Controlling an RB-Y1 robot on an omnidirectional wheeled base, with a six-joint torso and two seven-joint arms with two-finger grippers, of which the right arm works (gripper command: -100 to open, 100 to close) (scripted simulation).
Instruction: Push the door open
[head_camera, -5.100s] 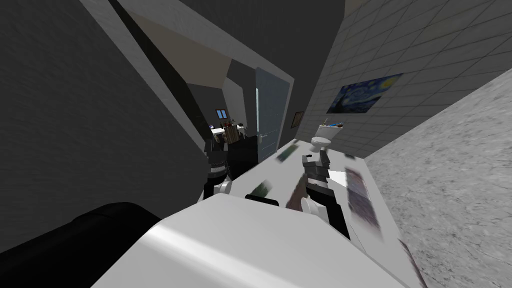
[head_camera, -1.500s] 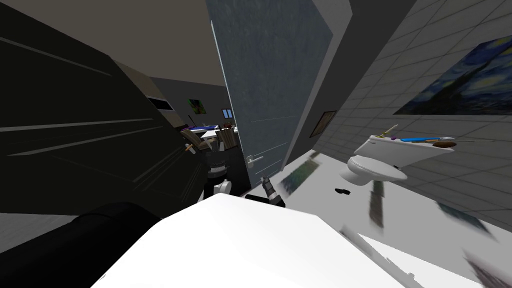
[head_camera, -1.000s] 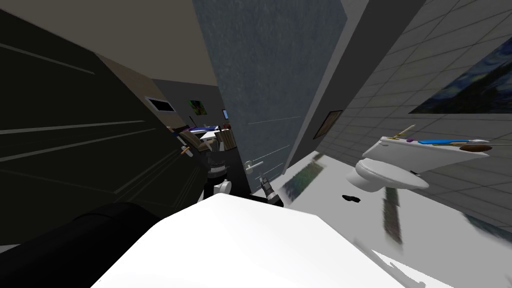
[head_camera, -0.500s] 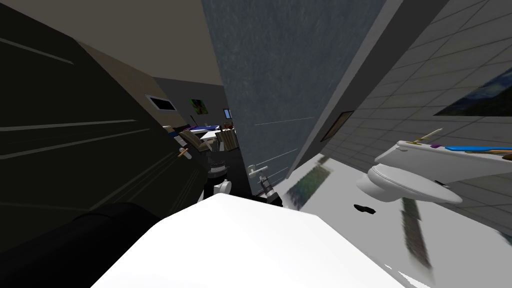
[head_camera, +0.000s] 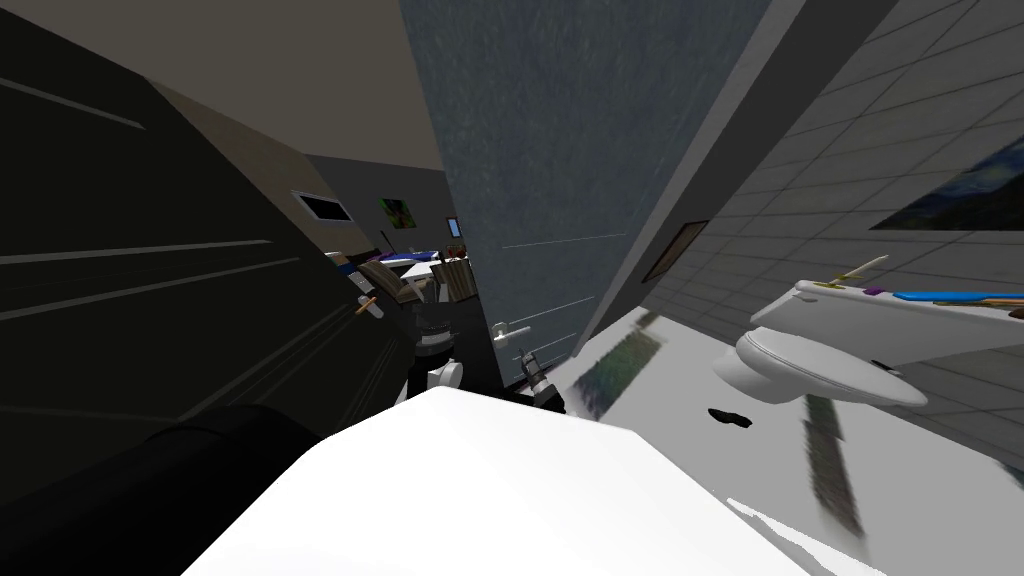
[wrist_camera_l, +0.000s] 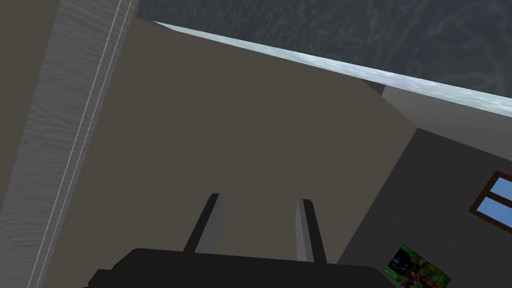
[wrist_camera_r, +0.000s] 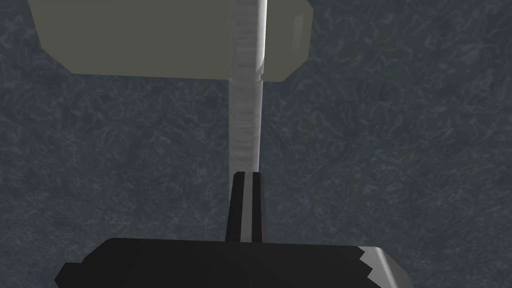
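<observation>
The door (head_camera: 560, 150) looks stiff and heavy, I think. Push beside the lever handle (wrist_camera_r: 245, 125) with the clenched, empty right tool (wrist_camera_r: 246, 182); the left tool (wrist_camera_l: 257, 210) is released.

1. The door (head_camera: 560, 150) is shown in dark blue-grey, with a fine, vein-like mottled pattern over its whole face.
2. Its lever handle (wrist_camera_r: 245, 115) is drawn in pale silver-grey, and the plate (wrist_camera_r: 150, 40) behind it in dull olive-grey.
3. The wall (head_camera: 900, 120) is covered with grey tiles, divided by thin darker lines.
4. The toilet (head_camera: 800, 370) is rendered plain white.
5. The right gripper (wrist_camera_r: 245, 175) is seen black, with one light grey strip.
</observation>
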